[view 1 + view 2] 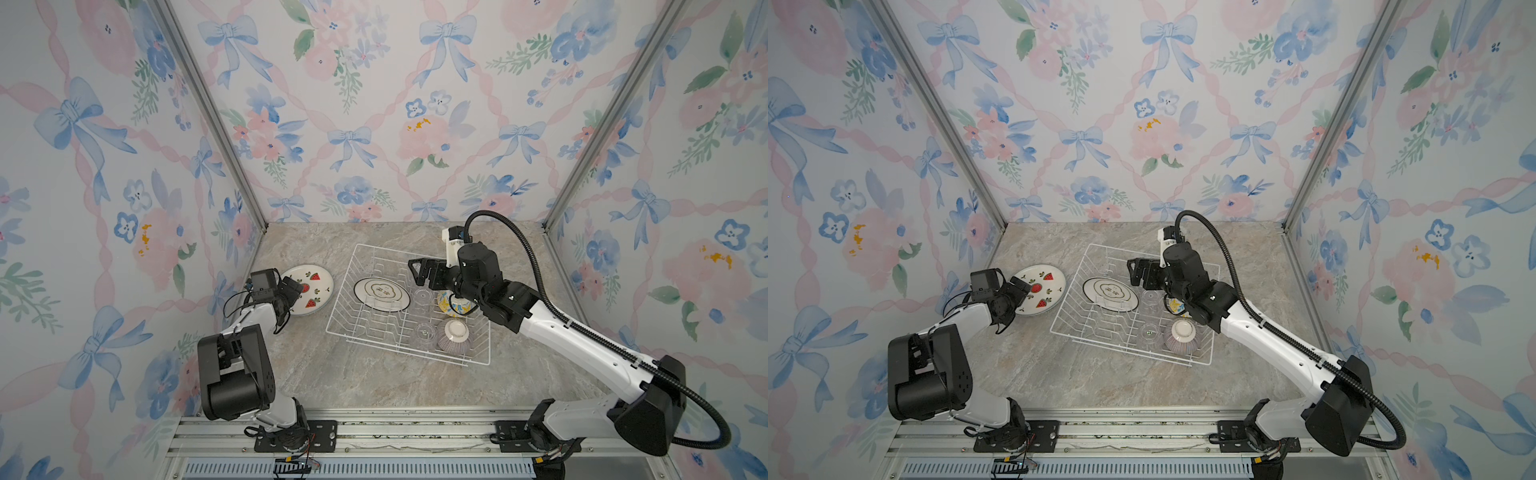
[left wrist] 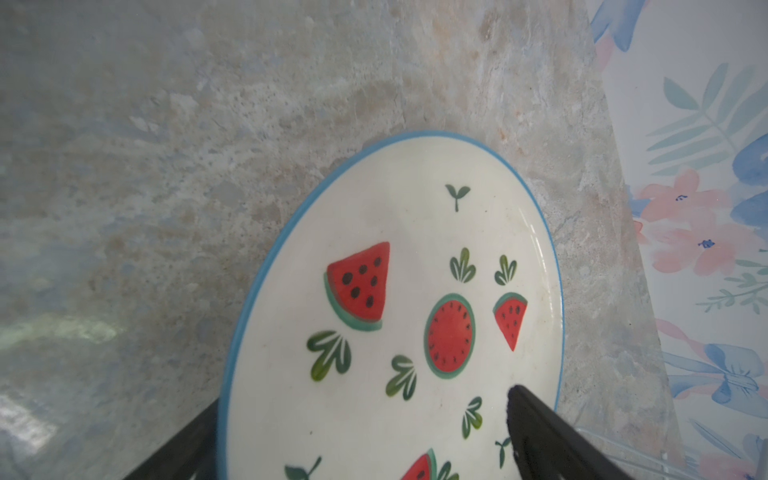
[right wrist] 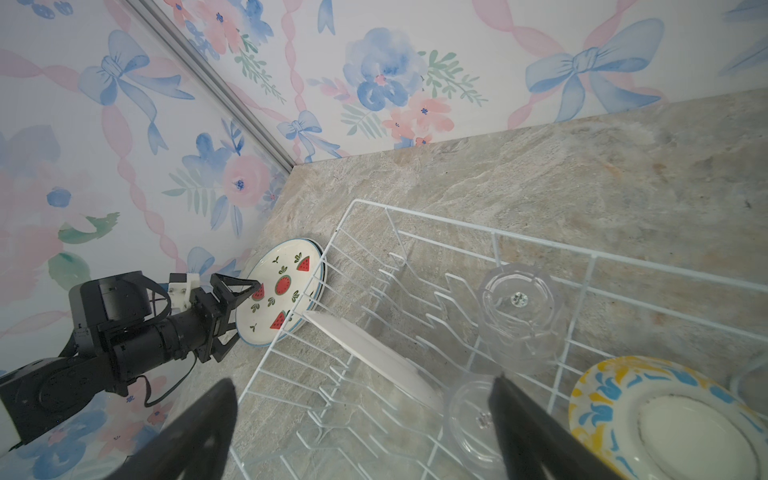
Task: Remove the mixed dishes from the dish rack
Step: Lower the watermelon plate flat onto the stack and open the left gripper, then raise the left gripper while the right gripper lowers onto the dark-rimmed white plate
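White wire dish rack (image 1: 409,307) on the marble table (image 1: 374,382), still partly loaded

Inside it: one plate (image 1: 381,294) leaning on the prongs, two clear glasses (image 1: 423,297) (image 1: 424,335) that I can count, plus two bowls upside down, a yellow-blue one (image 1: 451,305) and a grey-striped one (image 1: 455,336). Watermelon plate (image 1: 309,289) lies flat on the table left of the rack, looks stacked on another. Left gripper (image 1: 294,289) is spread wide around its near edge. Right gripper (image 1: 417,270) hangs spread over the rack, above the glasses, gripping nothing.
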`<act>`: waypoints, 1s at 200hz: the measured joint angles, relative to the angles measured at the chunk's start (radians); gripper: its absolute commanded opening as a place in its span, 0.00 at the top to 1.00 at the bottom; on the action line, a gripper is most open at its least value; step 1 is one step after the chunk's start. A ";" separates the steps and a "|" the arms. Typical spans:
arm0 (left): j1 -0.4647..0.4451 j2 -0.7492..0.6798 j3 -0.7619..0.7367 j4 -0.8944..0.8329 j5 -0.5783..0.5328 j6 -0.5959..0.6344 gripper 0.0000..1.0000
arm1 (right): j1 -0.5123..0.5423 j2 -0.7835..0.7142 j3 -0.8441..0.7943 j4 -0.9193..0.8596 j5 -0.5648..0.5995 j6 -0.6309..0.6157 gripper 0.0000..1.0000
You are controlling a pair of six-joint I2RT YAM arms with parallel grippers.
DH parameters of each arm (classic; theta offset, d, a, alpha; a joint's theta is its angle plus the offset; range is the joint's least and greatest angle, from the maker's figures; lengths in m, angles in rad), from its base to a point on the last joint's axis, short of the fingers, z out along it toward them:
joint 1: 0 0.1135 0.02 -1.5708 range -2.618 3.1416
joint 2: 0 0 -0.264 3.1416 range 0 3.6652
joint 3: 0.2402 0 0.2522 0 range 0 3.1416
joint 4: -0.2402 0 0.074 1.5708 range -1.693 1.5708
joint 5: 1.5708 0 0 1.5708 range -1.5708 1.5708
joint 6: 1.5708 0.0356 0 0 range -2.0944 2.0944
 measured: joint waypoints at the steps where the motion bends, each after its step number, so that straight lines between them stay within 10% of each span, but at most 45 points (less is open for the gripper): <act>1: 0.000 0.000 0.000 -0.001 0.000 0.000 0.02 | 0.000 0.000 0.000 0.000 0.000 -0.001 0.03; 200: -0.079 -0.676 -0.394 0.019 -0.092 0.067 0.02 | 0.111 0.122 0.070 -0.244 0.064 -0.251 0.03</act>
